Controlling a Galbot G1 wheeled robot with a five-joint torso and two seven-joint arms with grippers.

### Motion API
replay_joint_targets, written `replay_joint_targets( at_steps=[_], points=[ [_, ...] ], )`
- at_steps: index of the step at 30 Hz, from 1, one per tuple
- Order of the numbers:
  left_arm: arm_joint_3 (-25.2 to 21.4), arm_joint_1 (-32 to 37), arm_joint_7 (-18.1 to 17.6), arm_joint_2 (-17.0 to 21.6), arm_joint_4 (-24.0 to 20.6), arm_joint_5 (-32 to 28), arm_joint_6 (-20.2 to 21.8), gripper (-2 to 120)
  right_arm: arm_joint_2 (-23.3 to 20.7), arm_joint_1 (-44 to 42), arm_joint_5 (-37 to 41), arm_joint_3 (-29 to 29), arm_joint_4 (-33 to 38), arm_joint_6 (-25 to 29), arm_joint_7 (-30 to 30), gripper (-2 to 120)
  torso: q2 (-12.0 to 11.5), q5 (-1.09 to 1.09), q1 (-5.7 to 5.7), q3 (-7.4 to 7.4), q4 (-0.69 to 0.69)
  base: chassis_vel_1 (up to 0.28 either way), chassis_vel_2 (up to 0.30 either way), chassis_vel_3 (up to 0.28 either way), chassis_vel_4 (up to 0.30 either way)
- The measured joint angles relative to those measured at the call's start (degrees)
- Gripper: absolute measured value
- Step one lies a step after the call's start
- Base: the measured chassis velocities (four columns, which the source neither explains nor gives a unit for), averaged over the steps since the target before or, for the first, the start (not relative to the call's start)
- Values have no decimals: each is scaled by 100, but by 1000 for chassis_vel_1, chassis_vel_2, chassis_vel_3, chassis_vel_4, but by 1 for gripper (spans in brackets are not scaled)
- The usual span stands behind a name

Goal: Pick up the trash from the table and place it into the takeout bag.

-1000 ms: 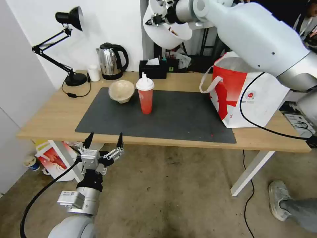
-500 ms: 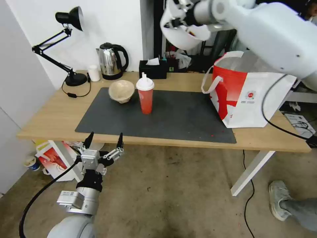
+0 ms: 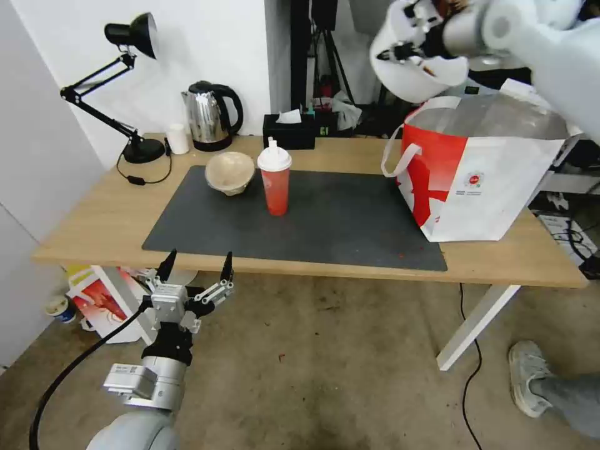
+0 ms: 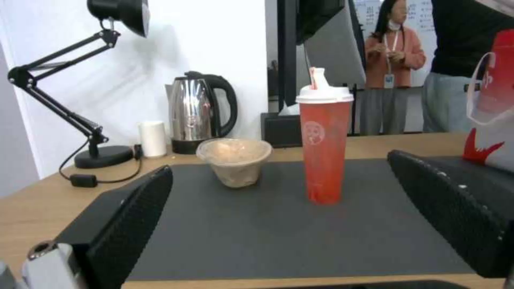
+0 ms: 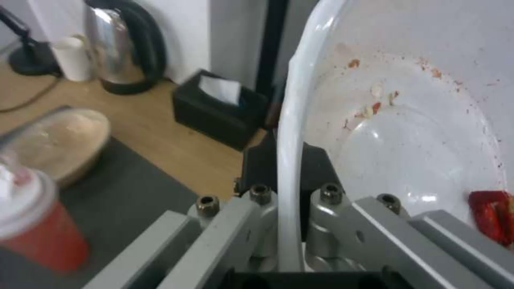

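With its fingers pinched on the rim, the right gripper [image 3: 406, 47] holds the wide white plastic bowl [image 3: 415, 75] above the boxy white-and-red takeout bag [image 3: 494, 181], not yet dropped in, while the red lidded drink cup [image 3: 275, 178] and beige paper bowl [image 3: 230, 172] wait on the light wooden table [image 3: 94, 219] and the left gripper [image 3: 197, 275] is held open in front of its near edge, higher than the top.

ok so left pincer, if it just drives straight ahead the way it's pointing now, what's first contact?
Probably the red drink cup, which stands near the middle between the open fingers in the left wrist view. The left pincer sits above the table edge's height, so it should clear the edge first.
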Motion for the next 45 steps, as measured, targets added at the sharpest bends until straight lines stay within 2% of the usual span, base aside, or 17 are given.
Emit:
replay_joint_targets(
  at_steps=[7, 17, 27, 45],
  points=[
    [35, 14, 3, 26, -13, 16, -1, 100, -609, -381, -87, 248, 100, 0, -55, 0, 0, -1, 0, 0, 1, 0, 0, 0, 0],
    [73, 30, 6, 44, -13, 41, -1, 100, -1087, -1066, -325, 808, 95, 2, -184, 0, 0, 0, 0, 0, 0, 0, 0, 0, 0],
    [72, 76, 11, 8, -19, 56, -9, 100, -1007, -1509, -522, 1244, -158, 5, -234, 0, 0, -1, 1, 0, 1, 0, 0, 0, 0],
    [8, 103, 18, -41, -45, 65, -24, 100, -618, -1827, -755, 1528, -388, 9, -282, 0, 0, -1, 1, 1, 2, 0, 0, 0, 0]
  ],
)
